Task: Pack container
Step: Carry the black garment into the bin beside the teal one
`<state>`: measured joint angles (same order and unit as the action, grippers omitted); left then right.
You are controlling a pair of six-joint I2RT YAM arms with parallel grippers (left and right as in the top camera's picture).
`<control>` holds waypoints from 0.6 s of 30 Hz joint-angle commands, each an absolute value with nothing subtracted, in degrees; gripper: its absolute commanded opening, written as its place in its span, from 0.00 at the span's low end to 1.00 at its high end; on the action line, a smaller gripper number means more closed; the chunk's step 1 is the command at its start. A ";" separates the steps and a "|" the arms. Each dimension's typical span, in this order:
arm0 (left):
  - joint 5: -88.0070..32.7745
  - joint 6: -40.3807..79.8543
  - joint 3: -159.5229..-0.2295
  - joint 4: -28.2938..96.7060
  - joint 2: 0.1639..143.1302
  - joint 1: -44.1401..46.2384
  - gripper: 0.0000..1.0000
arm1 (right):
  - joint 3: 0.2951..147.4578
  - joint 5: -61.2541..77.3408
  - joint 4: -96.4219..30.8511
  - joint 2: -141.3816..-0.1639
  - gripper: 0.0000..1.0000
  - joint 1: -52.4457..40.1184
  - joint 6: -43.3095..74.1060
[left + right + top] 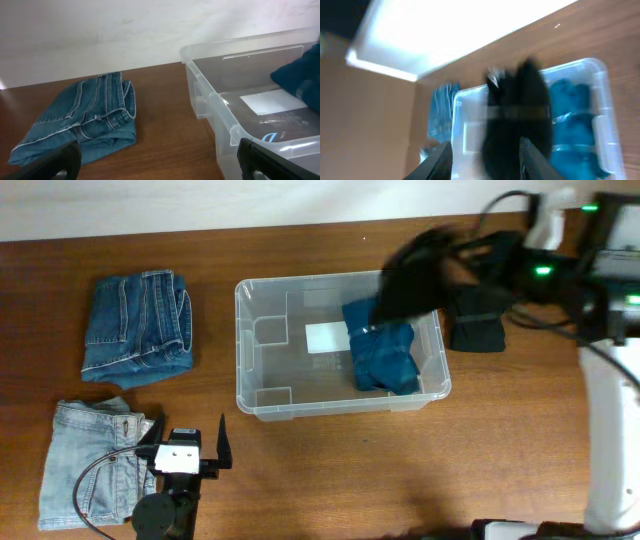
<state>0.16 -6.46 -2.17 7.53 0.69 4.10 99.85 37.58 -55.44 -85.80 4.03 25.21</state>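
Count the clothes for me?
5: darker jeans and pale jeans left of the container; blue garment inside; black garment at the right gripper; black bundle right of it. Others may hide.

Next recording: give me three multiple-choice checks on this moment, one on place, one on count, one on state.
1. Where is the dark blue garment?
A) in the tub
B) beside the tub
C) under the tub
2. How many garments lie on the table left of the tub?
A) one
B) two
C) four
3. The left fingers are:
A) shut on cloth
B) open, empty
C) out of view

1 A: it lies in the tub's right half.
2 B: darker jeans behind, paler jeans in front.
3 B: they stand wide apart, gripping nothing.
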 commanded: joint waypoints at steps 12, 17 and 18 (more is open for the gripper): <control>-0.27 -7.38 -1.85 7.38 0.36 3.97 0.99 | 100.29 21.80 -55.27 -94.56 0.43 -16.88 22.72; -0.25 -7.38 -1.85 7.38 0.36 3.97 0.99 | 100.29 21.76 -56.05 -94.59 0.44 -16.88 21.17; -0.25 -7.38 -1.85 7.38 0.36 3.97 1.00 | 100.29 21.78 -56.40 -94.70 0.44 -16.88 21.17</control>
